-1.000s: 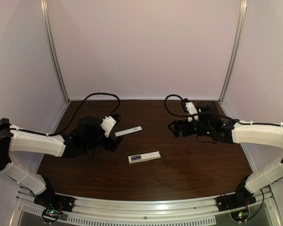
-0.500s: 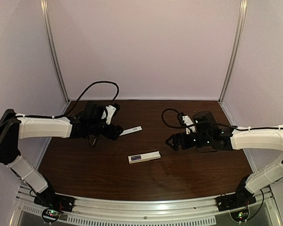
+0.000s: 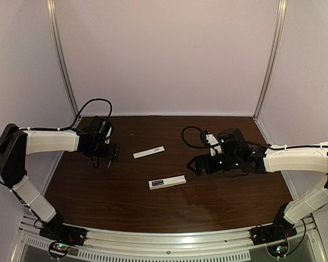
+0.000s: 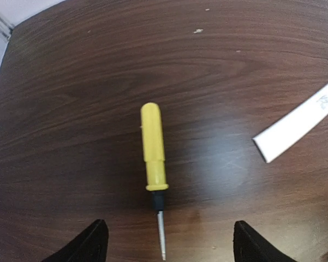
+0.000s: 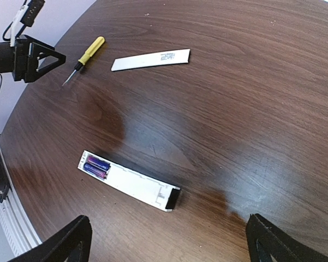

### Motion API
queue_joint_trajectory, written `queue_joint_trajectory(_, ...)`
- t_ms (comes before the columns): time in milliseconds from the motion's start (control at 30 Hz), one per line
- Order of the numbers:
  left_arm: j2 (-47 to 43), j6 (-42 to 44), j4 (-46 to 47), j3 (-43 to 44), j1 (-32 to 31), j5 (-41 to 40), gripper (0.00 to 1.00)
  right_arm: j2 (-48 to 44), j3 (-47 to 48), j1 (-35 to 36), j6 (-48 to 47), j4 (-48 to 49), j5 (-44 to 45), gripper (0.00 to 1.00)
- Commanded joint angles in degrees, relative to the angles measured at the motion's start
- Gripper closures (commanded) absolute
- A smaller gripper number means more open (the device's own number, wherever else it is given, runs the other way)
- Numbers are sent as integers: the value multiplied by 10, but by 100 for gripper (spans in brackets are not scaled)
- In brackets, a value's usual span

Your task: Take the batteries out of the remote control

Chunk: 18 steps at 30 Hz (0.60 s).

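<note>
The remote control point(image 3: 168, 182) point(image 5: 132, 184) lies flat on the table with its compartment uncovered. Two purple-blue batteries point(image 5: 97, 166) point(image 3: 156, 183) sit side by side in its left end. My right gripper point(image 3: 195, 165) point(image 5: 172, 237) hovers just right of the remote, open, with nothing between its fingers. My left gripper point(image 3: 106, 154) point(image 4: 172, 243) is open at the far left over a yellow-handled screwdriver point(image 4: 154, 147) point(image 5: 87, 55). The screwdriver's metal tip lies between the fingers, untouched.
The flat white cover strip point(image 3: 149, 152) point(image 4: 297, 123) point(image 5: 151, 59) lies behind the remote, between the two arms. Cables loop from both wrists at the back. White walls and metal posts enclose the table point(image 3: 218, 202).
My left arm has swung left, away from the cover strip, and now hangs over the screwdriver. My right gripper has come left and nearer, toward the remote. The remote has not moved.
</note>
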Motion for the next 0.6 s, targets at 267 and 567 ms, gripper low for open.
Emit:
queue_joint_trajectory(267,74,10,10,23,65,67,32,17,22,10,-6,-14,17,0)
queue_joint_trajectory(567,126,23,40,38,67,78,47,42,44,10,-16,-24,9,0)
